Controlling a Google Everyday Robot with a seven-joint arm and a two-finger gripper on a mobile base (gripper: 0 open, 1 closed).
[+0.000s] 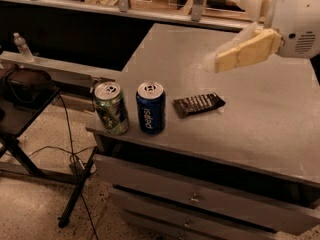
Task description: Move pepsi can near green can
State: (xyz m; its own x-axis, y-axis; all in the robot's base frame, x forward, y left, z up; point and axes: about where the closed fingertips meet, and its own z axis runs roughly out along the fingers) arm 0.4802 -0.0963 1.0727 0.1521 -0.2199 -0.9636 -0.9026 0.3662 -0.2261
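The pepsi can (150, 107) stands upright near the front left corner of the grey table (260, 124). It is dark blue with white lettering and a silver top. The green can (111, 108) stands upright right beside it on its left, a small gap between them. My gripper (229, 27) is raised at the upper right, well above and to the right of both cans. It is open and empty, its cream fingers (245, 52) spread apart.
A dark snack bag (198, 104) lies flat just right of the pepsi can. Drawers (200, 199) sit under the table's front edge. A black stand (25, 91) with cables is on the left, with a small bottle (20, 44) on a ledge behind it.
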